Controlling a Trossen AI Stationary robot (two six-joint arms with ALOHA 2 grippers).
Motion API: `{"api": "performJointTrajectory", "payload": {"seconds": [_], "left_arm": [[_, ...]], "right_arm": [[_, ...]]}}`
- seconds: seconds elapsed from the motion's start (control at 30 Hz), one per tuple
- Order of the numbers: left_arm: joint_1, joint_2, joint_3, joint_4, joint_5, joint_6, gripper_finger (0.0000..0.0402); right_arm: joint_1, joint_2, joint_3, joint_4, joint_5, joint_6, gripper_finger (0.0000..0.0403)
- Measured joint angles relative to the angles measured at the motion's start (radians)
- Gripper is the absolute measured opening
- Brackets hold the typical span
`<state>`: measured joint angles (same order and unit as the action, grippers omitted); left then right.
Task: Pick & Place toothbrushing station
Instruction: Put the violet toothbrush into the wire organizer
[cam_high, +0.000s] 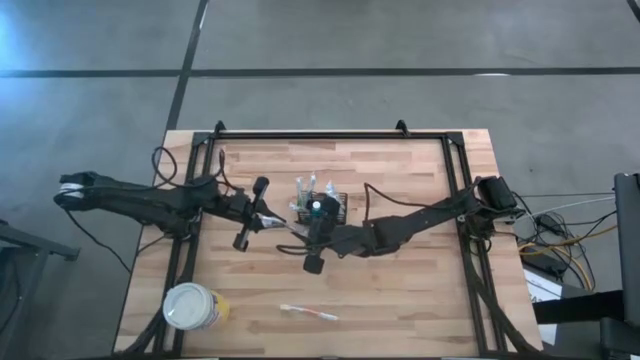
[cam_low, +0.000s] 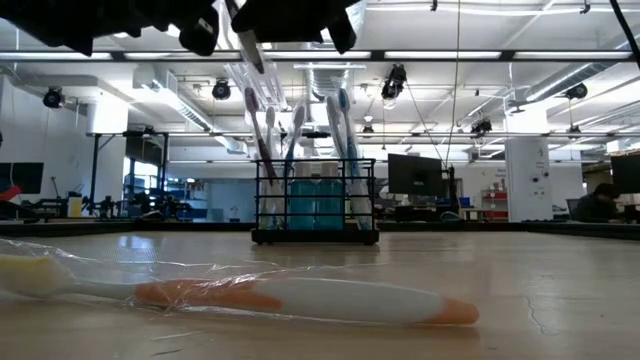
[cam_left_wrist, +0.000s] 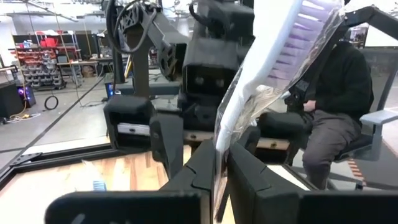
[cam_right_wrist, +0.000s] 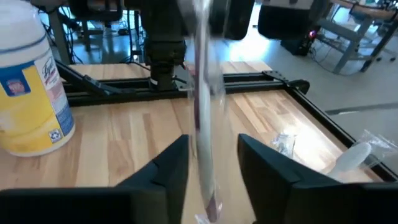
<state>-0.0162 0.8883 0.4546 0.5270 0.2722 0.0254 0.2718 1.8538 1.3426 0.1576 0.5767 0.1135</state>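
Wrapped toothbrush (cam_left_wrist: 273, 81) sits clamped in the left tool (cam_left_wrist: 217, 180), while the right tool (cam_right_wrist: 214, 168), jaws apart around its shaft, appears to be handing it over beside the toothbrushing station (cam_high: 320, 207) mid-counter (cam_high: 400, 300), nearer the far edge.

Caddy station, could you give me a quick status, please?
Left gripper shut on wrapped toothbrush. Right gripper open around it. Caddy upright, partly blocked from above by the right arm.
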Motion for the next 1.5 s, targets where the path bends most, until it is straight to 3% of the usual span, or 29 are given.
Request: {"api": "performJointTrajectory", "payload": {"seconds": [0.23, 0.43, 0.57, 0.97, 1.37, 1.5], "left_arm": [[-0.001, 0.008, -0.001, -0.021, 0.0, 0.012, 0.0022], [-0.001, 0.012, -0.001, -0.021, 0.0, 0.021, 0.0022], [-0.001, 0.012, -0.001, -0.02, 0.0, 0.021, 0.0022], [-0.001, 0.013, -0.001, -0.022, -0.004, 0.026, 0.0022], [-0.001, 0.013, -0.001, -0.032, -0.004, 0.026, 0.0022], [-0.001, 0.013, 0.0, -0.031, -0.003, 0.018, 0.0031]], "right_arm": [[0.0, -0.002, 0.072, -0.045, -0.018, 0.015, 0.0193], [-0.01, -0.004, 0.123, -0.096, -0.111, 0.047, 0.0196], [-0.025, -0.003, 0.131, -0.17, -0.114, 0.069, 0.0184], [-0.073, -0.002, 0.131, -0.168, -0.187, 0.084, 0.0134], [-0.08, -0.001, 0.131, -0.158, -0.252, 0.003, 0.0023], [-0.08, 0.0, 0.13, -0.143, -0.252, -0.029, 0.0019]]}}
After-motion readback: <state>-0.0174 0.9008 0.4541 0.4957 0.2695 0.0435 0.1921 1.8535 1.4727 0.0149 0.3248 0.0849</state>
